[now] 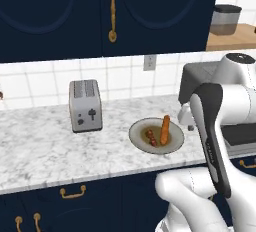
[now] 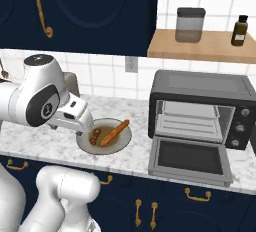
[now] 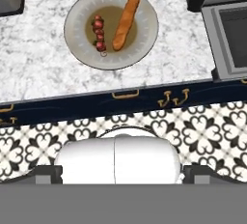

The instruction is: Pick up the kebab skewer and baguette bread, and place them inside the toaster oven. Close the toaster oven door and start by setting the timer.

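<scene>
left base view: you're at the very start, first pick not yet made. the plate (image 1: 172,143) sits on the marble bench (image 1: 45,146), with the baguette bread (image 1: 164,129) lying across it and the kebab skewer (image 1: 150,137) just beside it on its left. the silver toaster (image 1: 85,105) stands well apart to the left. the arm's forearm blocks most of the toaster oven.

right base view: toaster oven (image 2: 200,90) stands to the right of the plate, its toaster oven door (image 2: 189,160) already dropped flat, wire rack exposed. both foods lie untouched on the plate, just past the wrist. timer knobs (image 2: 243,112) sit on the oven's right side.

hand view: camera looks down from high up; skewer and baguette lie side by side on the plate, near the top of this view. the tool (image 3: 116,170) hangs well above and short of them, over the floor edge rather than the bench, fingers spread wide, gripping nothing.

next move, by my reading: push forward over the plate, then descend on one item. the skewer is thin and close to the loaf, so line the fingers across it carefully.
</scene>
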